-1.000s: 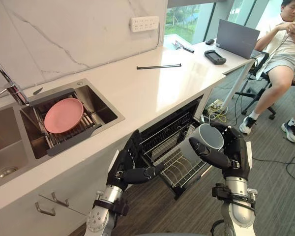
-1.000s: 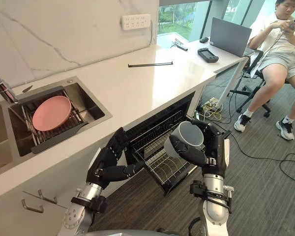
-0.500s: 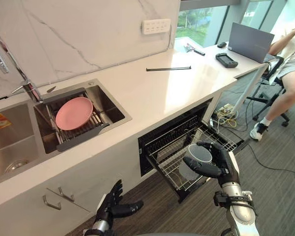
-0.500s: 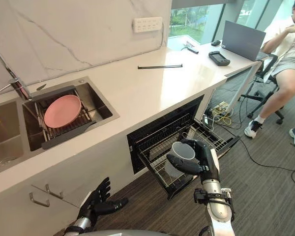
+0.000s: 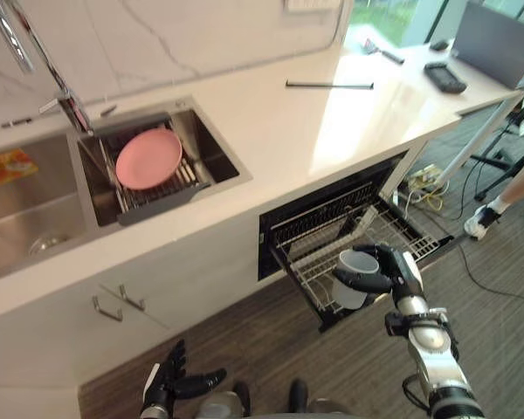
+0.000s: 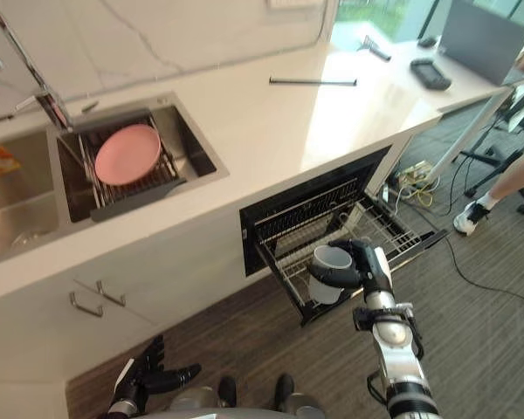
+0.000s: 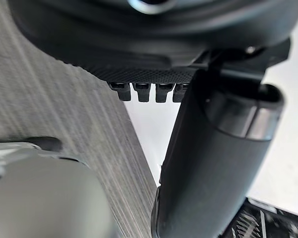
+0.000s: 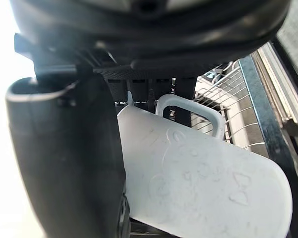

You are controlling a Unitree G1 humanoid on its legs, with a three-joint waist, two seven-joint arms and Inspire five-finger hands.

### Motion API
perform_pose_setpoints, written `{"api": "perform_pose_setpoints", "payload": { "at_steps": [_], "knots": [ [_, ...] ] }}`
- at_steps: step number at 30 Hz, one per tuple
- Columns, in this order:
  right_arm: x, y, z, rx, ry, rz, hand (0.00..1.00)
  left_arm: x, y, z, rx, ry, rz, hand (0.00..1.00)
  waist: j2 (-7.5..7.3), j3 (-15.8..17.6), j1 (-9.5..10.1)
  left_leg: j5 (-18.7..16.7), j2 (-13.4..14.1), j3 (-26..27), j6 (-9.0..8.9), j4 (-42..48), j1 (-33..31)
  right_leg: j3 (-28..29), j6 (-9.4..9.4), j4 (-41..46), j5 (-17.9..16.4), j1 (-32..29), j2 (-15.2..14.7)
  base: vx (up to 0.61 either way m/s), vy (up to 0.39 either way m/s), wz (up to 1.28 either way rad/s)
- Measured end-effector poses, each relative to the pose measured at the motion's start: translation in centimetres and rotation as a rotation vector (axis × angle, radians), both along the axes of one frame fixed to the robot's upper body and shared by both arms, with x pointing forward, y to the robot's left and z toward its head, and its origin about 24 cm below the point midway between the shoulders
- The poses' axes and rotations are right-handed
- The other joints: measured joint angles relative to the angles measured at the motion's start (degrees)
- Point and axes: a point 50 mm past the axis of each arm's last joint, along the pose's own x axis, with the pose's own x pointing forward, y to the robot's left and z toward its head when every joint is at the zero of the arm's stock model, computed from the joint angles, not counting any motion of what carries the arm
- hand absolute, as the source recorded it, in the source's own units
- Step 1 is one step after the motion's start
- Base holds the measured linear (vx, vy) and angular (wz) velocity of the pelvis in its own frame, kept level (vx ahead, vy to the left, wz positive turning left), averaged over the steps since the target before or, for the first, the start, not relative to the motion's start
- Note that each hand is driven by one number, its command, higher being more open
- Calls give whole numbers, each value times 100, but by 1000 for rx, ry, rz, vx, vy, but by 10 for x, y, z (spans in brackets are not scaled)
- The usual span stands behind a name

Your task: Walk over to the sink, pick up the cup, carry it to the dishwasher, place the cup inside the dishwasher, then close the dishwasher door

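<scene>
Cup (image 5: 350, 298): a pale grey, smooth-walled cylindrical mug with a looped handle, held mouth-up at the front of the pulled-out rack; I cannot tell whether it is touching the wires.
Right hand (image 5: 400, 269): the dark hand is curling its fingers and thumb round the cup, the thumb lying across the wall that is facing the camera.
Left hand (image 5: 168, 382): hanging low by the floor, its fingers spreading straight and gripping nothing.
Dishwasher (image 5: 307, 220): a black rectangular opening under the counter, with 1 silver wire rack (image 5: 393, 234) of thin crossed rods sticking out over the floor.
Sink (image 5: 217, 157): a brushed steel rectangular basin, holding a slatted drainer with 1 round, matte pink plate (image 5: 148, 159) lying on it.
Counter (image 5: 288, 131): a glossy pale stone slab, carrying 1 thin, straight black stick (image 5: 329, 85) well apart from the sink.
Floor (image 5: 271, 340): grey-brown planks with a wood grain, running under the rack.
</scene>
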Motion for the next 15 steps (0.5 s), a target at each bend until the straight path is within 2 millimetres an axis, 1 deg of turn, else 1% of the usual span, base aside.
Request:
{"api": "perform_pose_setpoints", "payload": {
  "at_steps": [1, 5, 6, 7, 9, 12, 14, 15],
  "knots": [
    [5, -1, 3, -6, -9, -3, 0, 2, 0, 1, 1, -6, -1, 100, 10, 62, 9, -8, 3, 0, 11, 47, -52, 0, 3, 4, 17, -34, -1, -73, 22, 2],
    [28, -10, 29, -50, -78, -13, 0, 17, 0, 5, 3, -52, -10, 100, 32, 447, 59, -49, 7, -14, 62, 286, -400, -18, 6, 96, 63, -296, -26, -61, 30, 3],
    [35, -13, 40, -68, -105, -17, 0, 25, -1, 8, 4, -73, -14, 100, 42, 556, 63, -70, 17, -22, 91, 399, -578, -28, 4, 92, 109, -413, -24, -69, 31, 4],
    [39, -15, 46, -79, -121, -19, 0, 29, -1, 9, 5, -86, -17, 100, 49, 622, 67, -78, 20, -22, 102, 454, -661, -28, 0, 92, 131, -469, -23, -70, 34, 2],
    [56, -21, 74, -113, -194, -17, 0, 44, -2, 15, -5, -134, -14, 100, 75, 871, 82, -82, 22, -8, 121, 575, -927, -14, 5, 89, 212, -683, -31, -68, 37, -2],
    [70, -27, 101, -146, -247, -17, 0, 58, -3, 21, -6, -176, -23, 100, 122, 1029, 123, -65, 17, 12, 157, 638, -1177, 0, -4, 82, 278, -909, -40, -50, 33, -2],
    [79, -27, 113, -166, -252, 4, 0, 62, -3, 23, -20, -198, -7, 100, 143, 1078, 137, -58, 12, 11, 167, 650, -1288, -4, -4, 83, 288, -1019, -45, 0, 0, 0],
    [82, -25, 115, -179, -241, 23, 0, 64, -3, 24, -24, -207, -2, 100, 150, 1082, 149, -56, 11, 9, 169, 651, -1343, -6, -4, 83, 288, -1071, -44, 0, 0, 0]
  ]
}}
